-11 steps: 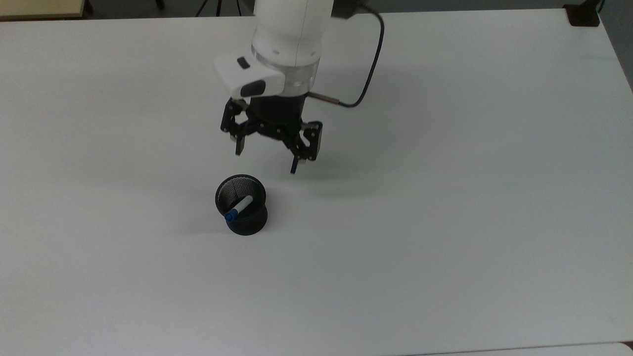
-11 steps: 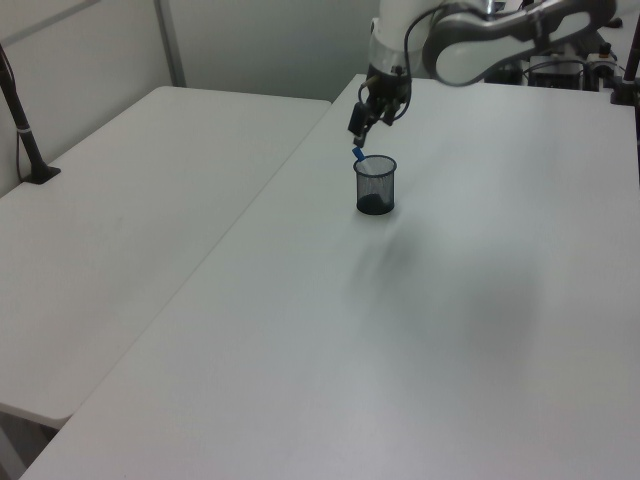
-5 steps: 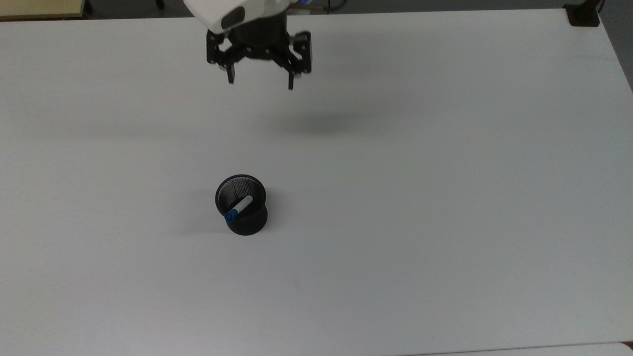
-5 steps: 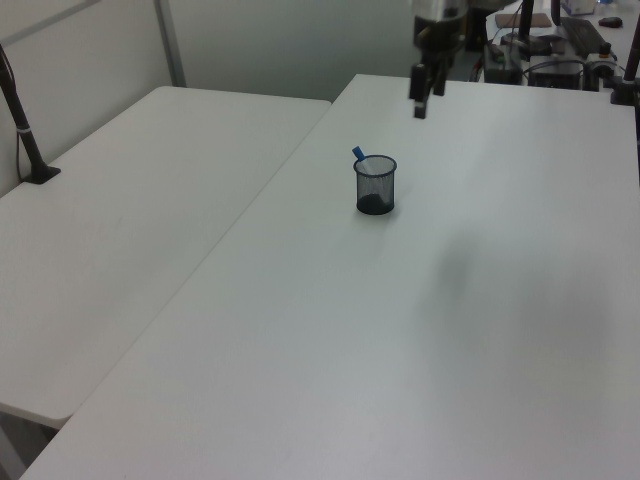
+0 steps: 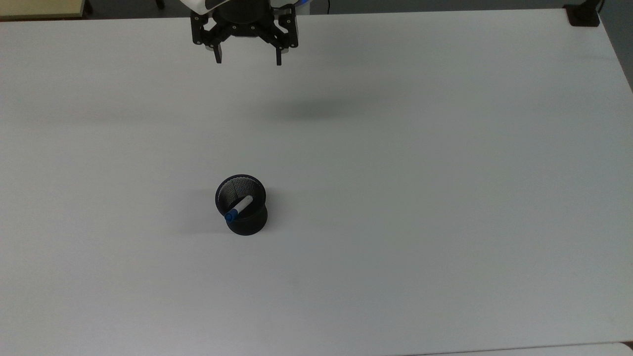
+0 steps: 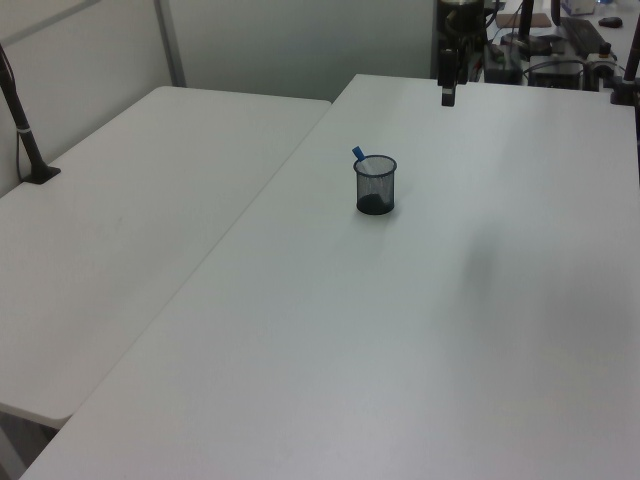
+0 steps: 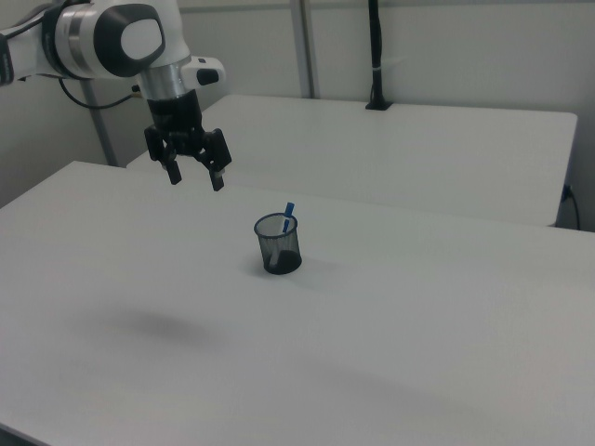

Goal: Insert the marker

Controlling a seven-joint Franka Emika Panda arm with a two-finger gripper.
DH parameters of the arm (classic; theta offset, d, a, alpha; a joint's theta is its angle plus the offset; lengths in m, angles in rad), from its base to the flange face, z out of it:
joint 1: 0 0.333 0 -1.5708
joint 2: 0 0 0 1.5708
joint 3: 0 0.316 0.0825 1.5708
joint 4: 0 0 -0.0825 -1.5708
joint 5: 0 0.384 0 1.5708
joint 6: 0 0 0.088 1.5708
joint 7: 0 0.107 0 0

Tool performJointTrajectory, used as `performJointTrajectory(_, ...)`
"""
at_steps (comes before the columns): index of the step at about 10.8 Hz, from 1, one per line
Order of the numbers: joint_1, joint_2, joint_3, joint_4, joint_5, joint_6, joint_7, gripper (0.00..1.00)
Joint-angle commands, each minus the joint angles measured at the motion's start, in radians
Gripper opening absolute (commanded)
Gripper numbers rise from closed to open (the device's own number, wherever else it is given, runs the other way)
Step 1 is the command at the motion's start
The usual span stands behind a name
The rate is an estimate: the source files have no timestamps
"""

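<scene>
The marker stands slanted inside the black mesh cup, its blue end resting over the rim; the blue tip pokes above the cup in the left view and above the cup in the right view as the marker. My gripper hangs high near the top view's upper edge, far from the cup, open and holding nothing. It appears as the gripper in the right view and the gripper in the left view.
The cup stands on a wide white table. A second white table adjoins it in the left view. A black post rises from the far table in the right view. Equipment crowds the left view's far end.
My gripper has risen and pulled away from the cup toward the top view's upper edge, staying open. The marker and cup have not moved.
</scene>
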Motion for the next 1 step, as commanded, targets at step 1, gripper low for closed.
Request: performJointTrajectory(1, 0.007, -0.022, -0.002, -0.025, 0.012, -0.011, 0.033, 1.00)
